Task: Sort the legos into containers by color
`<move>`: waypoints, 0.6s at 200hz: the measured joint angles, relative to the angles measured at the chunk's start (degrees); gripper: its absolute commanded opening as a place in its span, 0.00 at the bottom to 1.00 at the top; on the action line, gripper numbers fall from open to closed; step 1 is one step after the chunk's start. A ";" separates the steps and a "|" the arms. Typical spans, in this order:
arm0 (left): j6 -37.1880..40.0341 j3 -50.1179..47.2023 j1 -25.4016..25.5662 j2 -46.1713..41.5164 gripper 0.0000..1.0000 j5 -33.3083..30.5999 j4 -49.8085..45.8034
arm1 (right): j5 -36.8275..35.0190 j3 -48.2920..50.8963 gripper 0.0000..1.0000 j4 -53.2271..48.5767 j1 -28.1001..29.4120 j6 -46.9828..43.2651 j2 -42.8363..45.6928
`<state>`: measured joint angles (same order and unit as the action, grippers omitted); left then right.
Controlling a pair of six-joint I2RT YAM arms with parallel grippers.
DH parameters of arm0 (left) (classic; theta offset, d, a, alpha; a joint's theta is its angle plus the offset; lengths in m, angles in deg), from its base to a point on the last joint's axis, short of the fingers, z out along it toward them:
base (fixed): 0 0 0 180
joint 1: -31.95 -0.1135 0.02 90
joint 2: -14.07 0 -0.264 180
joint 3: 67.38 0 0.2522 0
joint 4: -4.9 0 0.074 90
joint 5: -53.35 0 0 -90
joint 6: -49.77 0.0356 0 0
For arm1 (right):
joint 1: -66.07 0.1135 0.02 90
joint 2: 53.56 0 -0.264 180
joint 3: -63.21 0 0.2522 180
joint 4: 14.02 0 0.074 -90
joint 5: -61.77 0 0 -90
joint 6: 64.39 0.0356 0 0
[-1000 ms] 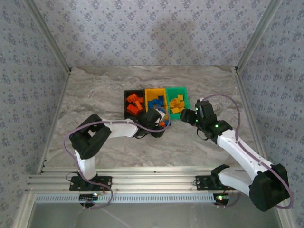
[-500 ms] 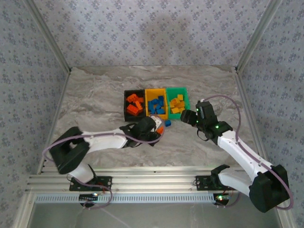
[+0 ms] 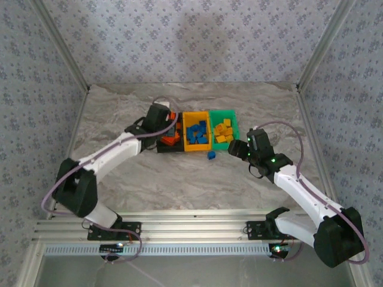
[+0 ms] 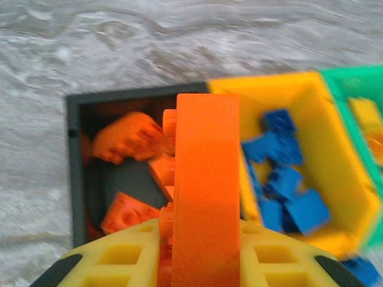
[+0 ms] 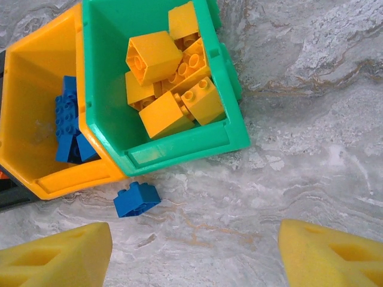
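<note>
My left gripper (image 3: 166,124) hangs over the black container (image 3: 169,149), shut on an orange-red lego (image 4: 205,191) that stands on edge between its yellow fingers (image 4: 119,260). More orange-red legos (image 4: 125,140) lie in the black bin (image 4: 75,173) below. Blue legos (image 3: 196,133) fill the yellow-orange container (image 3: 195,149), and yellow legos (image 5: 167,78) sit in the green container (image 5: 179,149). A single blue lego (image 5: 136,199) lies on the table just in front of the bins. My right gripper (image 5: 194,257) hovers open near it, holding nothing.
The three bins stand joined in a row at the middle of the marble table (image 3: 119,113). Metal frame posts (image 3: 66,57) and patterned walls close in both sides and the back. The rail with the arm bases (image 3: 191,230) runs along the near edge.
My left gripper shut on the orange-red lego in front of the bins and swung it up and left over the black bin. The right arm has stayed put.
</note>
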<state>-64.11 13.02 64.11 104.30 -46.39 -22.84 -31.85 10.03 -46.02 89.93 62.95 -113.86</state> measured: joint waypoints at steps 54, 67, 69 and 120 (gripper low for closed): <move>-0.50 8.13 -2.91 13.84 0.45 1.79 -5.33 | 0.39 0.79 0.76 -0.42 0.00 0.24 0.57; -0.61 9.70 -2.91 14.95 0.64 2.25 -6.78 | 0.68 1.16 0.77 -0.44 0.00 0.22 0.74; -0.31 9.92 -2.91 15.02 0.66 2.34 -6.88 | 0.74 1.18 0.77 -0.44 0.00 0.22 0.74; -1.53 10.34 -2.14 9.64 0.88 3.76 -7.19 | 4.35 1.77 0.78 0.68 0.24 0.13 -0.87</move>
<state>-65.64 23.35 61.97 113.94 -42.63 -30.03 -27.50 11.80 -45.34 90.17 63.08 -114.73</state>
